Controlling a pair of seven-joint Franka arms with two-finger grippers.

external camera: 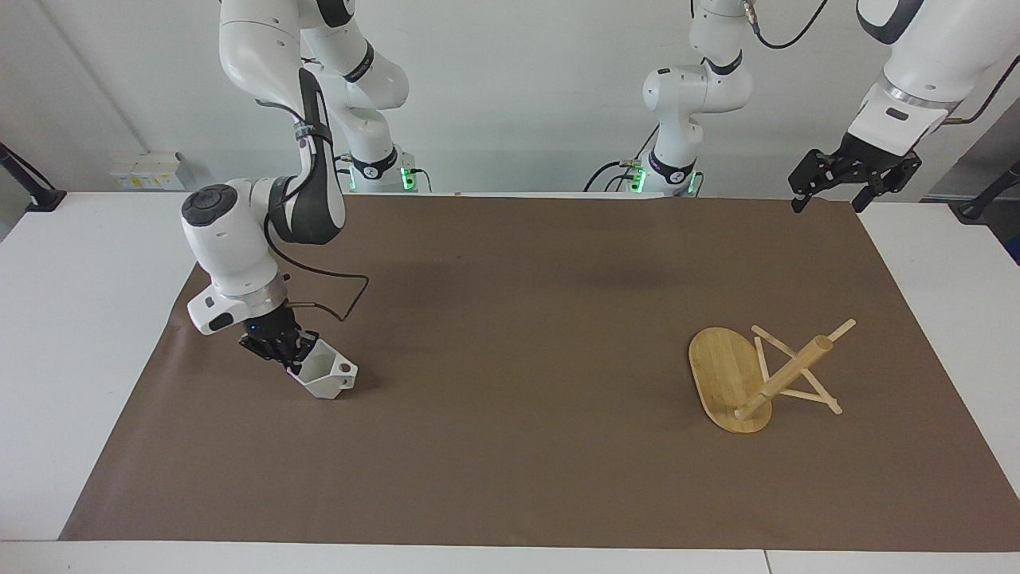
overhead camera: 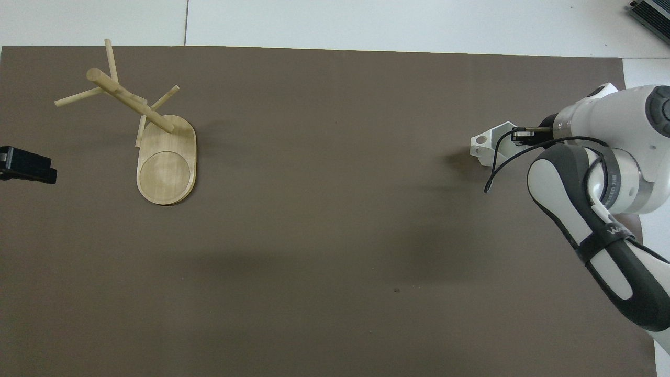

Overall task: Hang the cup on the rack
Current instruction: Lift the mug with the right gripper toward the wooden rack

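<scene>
**Cup gripped at one end of the table, rack standing upright at the other**

The right gripper [external camera: 293, 356] is clamped on the rim of the cup [external camera: 325, 375], one finger inside the mouth and one outside, as far as the facing view shows. The cup is tilted, its mouth turned up toward the gripper and its pierced handle pointing away from it. It sits low over the brown mat [external camera: 510, 367] toward the right arm's end of the table; whether its lower edge touches the mat or hangs just clear of it cannot be told.

The rack [external camera: 761, 375] is well apart from the cup, toward the left arm's end. It is upright: it stands with its oval base flat on the mat, and its post rising with the pegs clear of the mat.

The left gripper [external camera: 851, 175] waits with its fingers spread, raised over the mat's corner at its own end.

By my reading, the grasp is made and little else. The carry across the table and threading the handle onto a peg are left.
</scene>
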